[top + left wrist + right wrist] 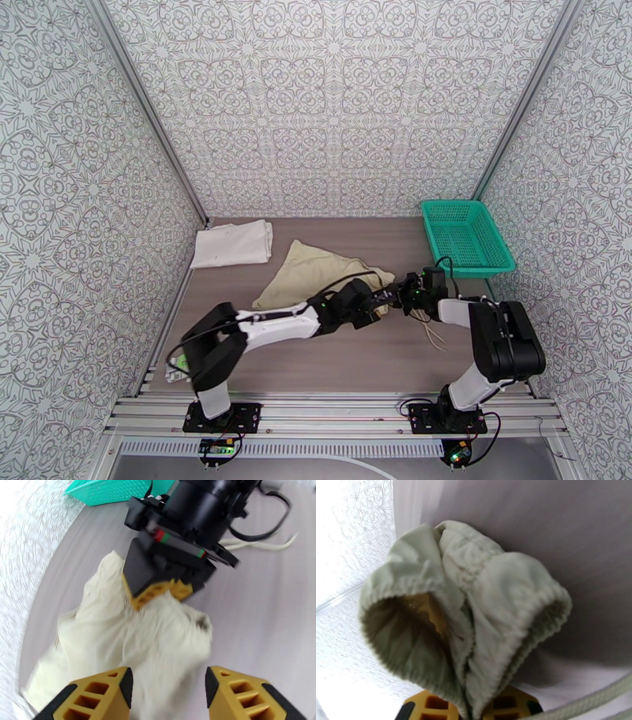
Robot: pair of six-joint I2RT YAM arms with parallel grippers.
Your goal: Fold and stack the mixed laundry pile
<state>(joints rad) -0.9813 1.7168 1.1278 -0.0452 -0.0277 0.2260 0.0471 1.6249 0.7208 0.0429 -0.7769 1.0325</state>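
Regrasp of the beige garment [304,272] at mid-table, as we judge the step in hand: the piece is being taken up by one end so that it can be spread for folding. The right gripper [164,593] is closed on the cloth. From its own wrist camera we see the gathered elastic waistband [474,570] pinched between the fingers and ballooning above them. The left gripper [169,689] hangs just beside it with its jaws standing apart, and it holds nothing. The cloth lies below and between the pads without being nipped.

The rest of the garment trails leftward, crumpled, on the table [363,355]. A loose drawstring [434,335] lies on the surface near the right arm. The white T-shirt [233,243] sits well apart at the far left corner, already folded into a flat rectangle.

The next move, in our judgement, calls for the free left pincer to take a second point along the waistband. The two arms can then draw the cloth taut and flat before the first fold.

The one container is the teal basket [452,204], at the far right edge. We see no laundry in it.
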